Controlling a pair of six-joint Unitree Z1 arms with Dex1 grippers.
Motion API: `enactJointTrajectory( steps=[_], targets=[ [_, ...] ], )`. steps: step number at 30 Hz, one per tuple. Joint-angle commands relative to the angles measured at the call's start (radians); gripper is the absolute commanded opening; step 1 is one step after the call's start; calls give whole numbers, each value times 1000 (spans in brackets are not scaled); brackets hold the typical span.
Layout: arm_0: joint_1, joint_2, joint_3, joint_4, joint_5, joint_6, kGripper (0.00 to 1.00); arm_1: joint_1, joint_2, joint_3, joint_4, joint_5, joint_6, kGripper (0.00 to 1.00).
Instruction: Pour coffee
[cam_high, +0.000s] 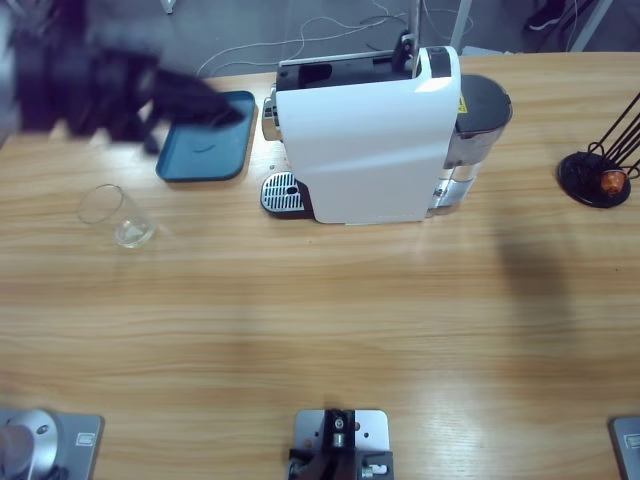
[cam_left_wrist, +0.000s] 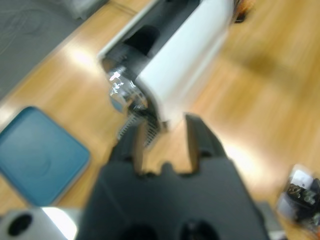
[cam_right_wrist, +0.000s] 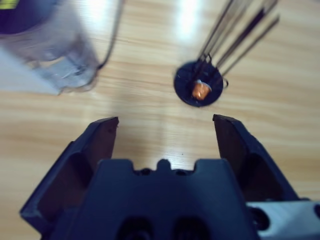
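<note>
early stage: glass (cam_high: 117, 217) empty on bench (cam_high: 320, 320), away from machine (cam_high: 370, 140). left tool (cam_left_wrist: 163, 137) slightly spread, right tool (cam_right_wrist: 165, 125) wide, both holding nothing. next: grasp glass.

Even overhead light is falling on the table (cam_high: 300, 330); glare is streaking its wood in both of my wrist views. The coffee machine (cam_high: 370, 140) is blurring in my left wrist view. A dark smeared arm (cam_high: 120, 95) is blurring at upper left. A soft shadow is lying right of centre.
</note>
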Motion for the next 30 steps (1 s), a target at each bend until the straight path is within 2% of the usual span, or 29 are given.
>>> enactJointTrajectory(
  steps=[1,3,9,18,30],
  targets=[
    [-18,-256,307,-6,136,49,991,-156,224,126,-209,-27,172,998],
    [-18,-269,327,-6,135,30,991,-189,230,215,-353,-34,196,989],
    [-18,-290,315,-6,138,10,991,-271,330,444,-758,-25,195,815],
    [-18,-262,273,-5,150,-22,991,-422,561,523,-1168,98,82,789],
    [-18,-199,233,-6,149,-22,991,-441,526,566,-1187,69,58,704]
  ],
)
